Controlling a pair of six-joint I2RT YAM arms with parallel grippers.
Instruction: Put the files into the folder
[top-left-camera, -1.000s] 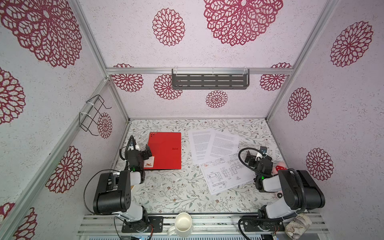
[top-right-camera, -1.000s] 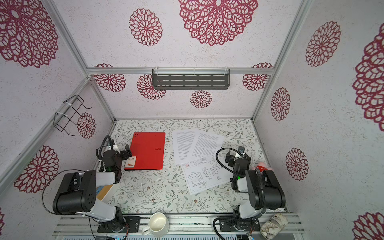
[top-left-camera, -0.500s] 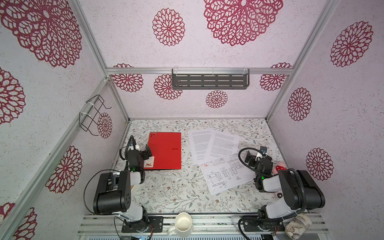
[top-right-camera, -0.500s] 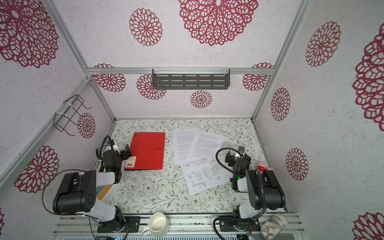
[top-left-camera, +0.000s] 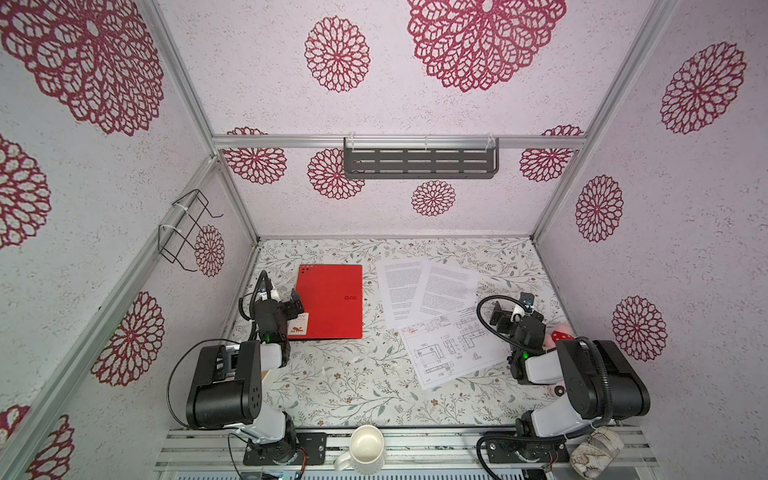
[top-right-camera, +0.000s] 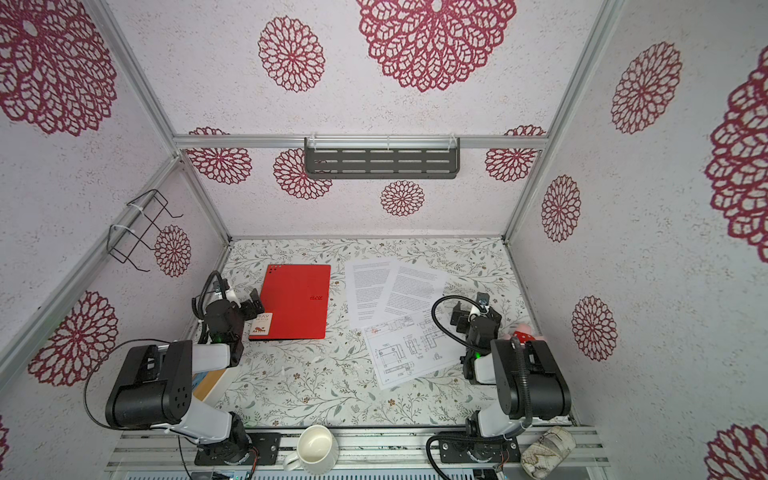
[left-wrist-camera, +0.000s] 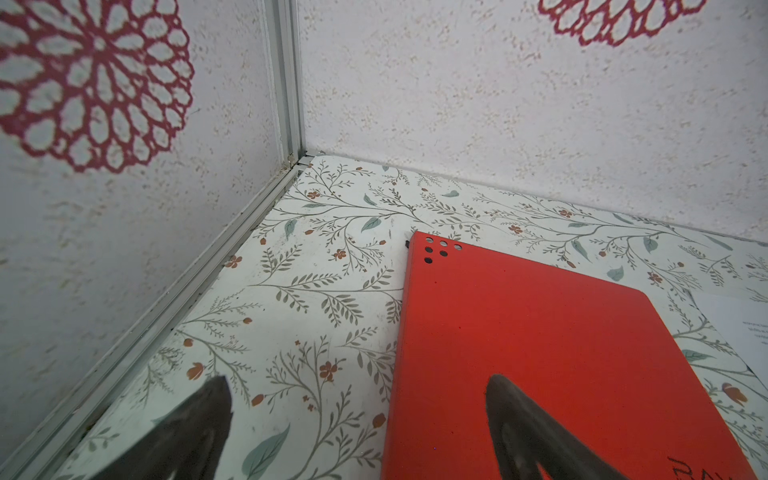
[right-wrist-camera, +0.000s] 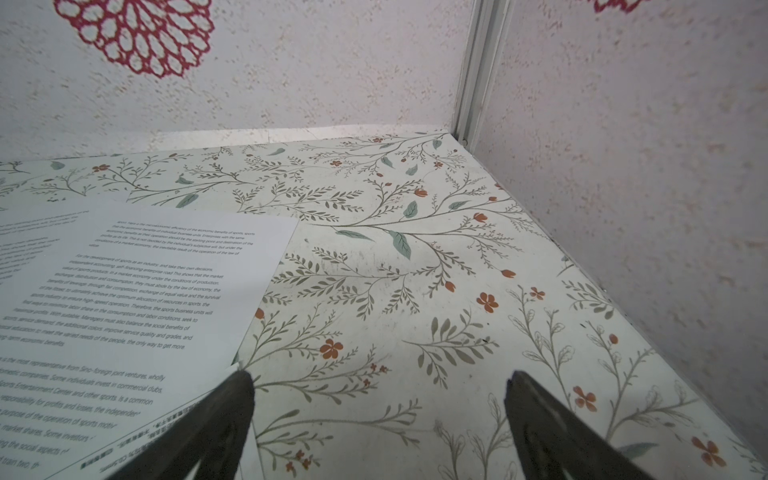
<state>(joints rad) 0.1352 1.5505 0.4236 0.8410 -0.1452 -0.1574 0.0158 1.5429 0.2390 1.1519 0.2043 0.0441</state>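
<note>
Right now my left claw (top-left-camera: 283, 300) (left-wrist-camera: 357, 419) stands released, jaws wide, low over the left side of the floral-patterned table (top-left-camera: 340, 382), and it grasps nothing. The flat rectangular red folder (top-left-camera: 330, 301) (top-right-camera: 297, 301) (left-wrist-camera: 540, 340) lies closed toward the table's far left corner, red cover up, with a small white label (top-left-camera: 300, 325) at its near left corner. In my left wrist view the folder's left edge runs between my two fingers: one finger (left-wrist-camera: 523, 419) hangs over the red cover, the other over bare table beside it. Whether either touches, I cannot tell. My right claw (top-left-camera: 513, 309) (right-wrist-camera: 378, 386) is likewise released and empty, near the table's right edge. The files lie well apart from the folder, on the right half of the table: a white paper sheet of dense printed text (top-left-camera: 401, 291), a second text sheet (top-left-camera: 446, 291) overlapping it, and a white sheet of black line drawings (top-left-camera: 451, 353) (top-right-camera: 411, 353) laid across their near ends. In my right wrist view one finger sits above the sheets' right edge, by a text sheet's corner, the other over bare table.
</note>
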